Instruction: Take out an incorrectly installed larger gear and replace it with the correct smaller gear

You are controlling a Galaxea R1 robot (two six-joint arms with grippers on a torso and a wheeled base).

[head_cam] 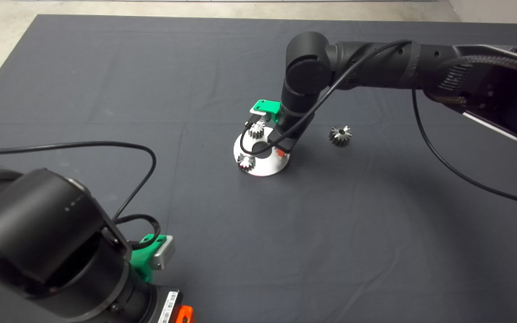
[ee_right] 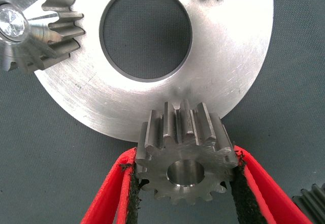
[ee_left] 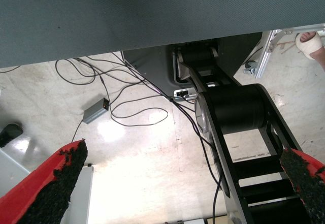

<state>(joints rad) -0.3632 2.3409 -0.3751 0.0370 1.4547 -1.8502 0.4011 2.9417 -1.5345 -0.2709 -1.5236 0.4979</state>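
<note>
My right gripper [head_cam: 280, 151] hangs over the near right rim of a round silver plate [head_cam: 265, 169]. In the right wrist view it [ee_right: 186, 155] is shut on the smaller gear [ee_right: 185, 159], a steel spur gear with short straight teeth, held at the edge of the plate [ee_right: 238, 66]. Two twin small gears [head_cam: 256, 130] [head_cam: 246, 161] stand on the plate. The larger gear [head_cam: 340, 135], dark with flared teeth, lies on the mat to the right of the plate. My left gripper [head_cam: 183, 314] is parked at the lower left, fingers open [ee_left: 183, 153] and empty.
The plate has a wide round centre hole [ee_right: 146, 33]. A dark toothed edge of another gear [ee_right: 312, 199] shows next to my right finger. The left wrist view shows the floor with cables [ee_left: 127, 102] and a person's foot [ee_left: 310, 43].
</note>
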